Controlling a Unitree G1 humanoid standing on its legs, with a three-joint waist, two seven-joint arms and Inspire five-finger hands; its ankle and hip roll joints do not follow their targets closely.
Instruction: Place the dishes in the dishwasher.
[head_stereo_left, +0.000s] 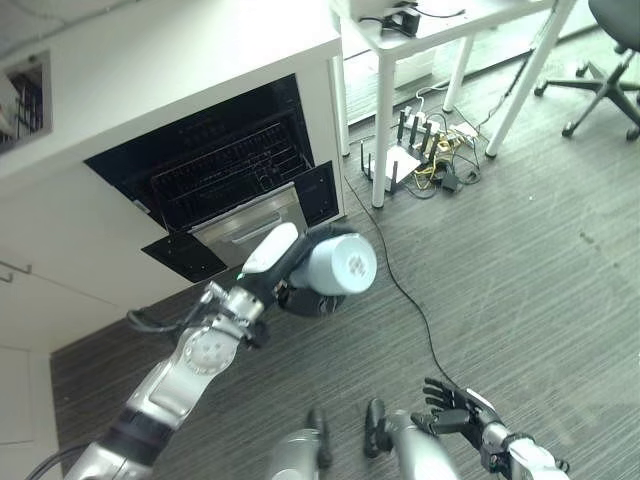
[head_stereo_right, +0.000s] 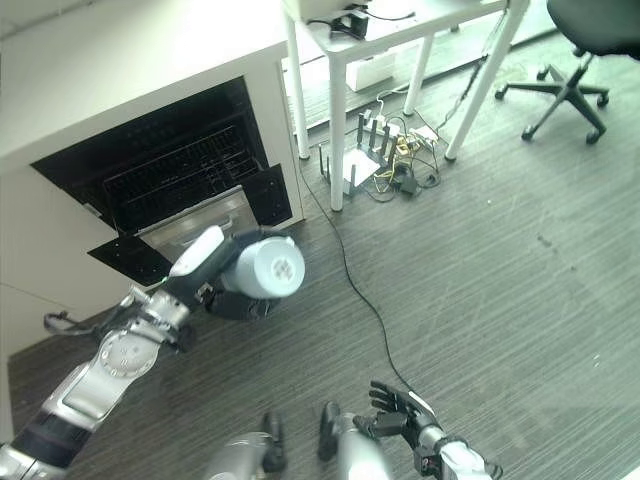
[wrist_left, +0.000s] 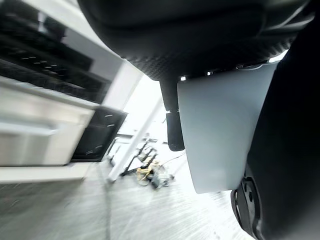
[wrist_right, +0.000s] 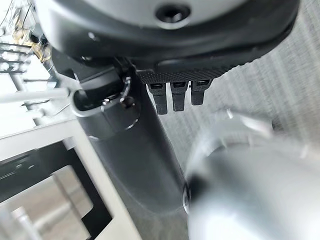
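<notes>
Starting nearest you, the right hand (head_stereo_left: 462, 412) hangs low over the grey floor (head_stereo_left: 520, 280) with its fingers spread and straight, holding nothing (treat it as idle). It is well apart from the work.

Up and to your left, the left hand (head_stereo_left: 300, 275) is wrapped round a pale blue-grey cup (head_stereo_left: 338, 265), carried on its side so that its flat round base faces the head camera. Fingers curl over the cup's wall and the dark thumb (head_stereo_left: 271, 248) lies along the lower side of it; the left wrist view shows the smooth wall (wrist_left: 220, 130) running out past a dark finger (wrist_left: 175, 127). You cannot tell from these views whether the mouth is clear of the palm.

Judge the cup as light, rigid and rather slick, and possibly breakable if it drops on the hard floor. A grip round the middle of the wall, as you have now, should hold better than one near the rim or base, where a smooth surface could slide out.

Beyond the cup, the dishwasher (head_stereo_left: 215, 165) stands open in the white cabinet, its dark wire rack (head_stereo_left: 230, 170) visible inside and the steel door panel (head_stereo_left: 250, 225) just below it. The cup hangs in front of that opening, not yet in the rack.

Farther off stand a white table (head_stereo_left: 440, 30), a tangle of cables (head_stereo_left: 440, 155) and an office chair (head_stereo_left: 610, 70).
</notes>
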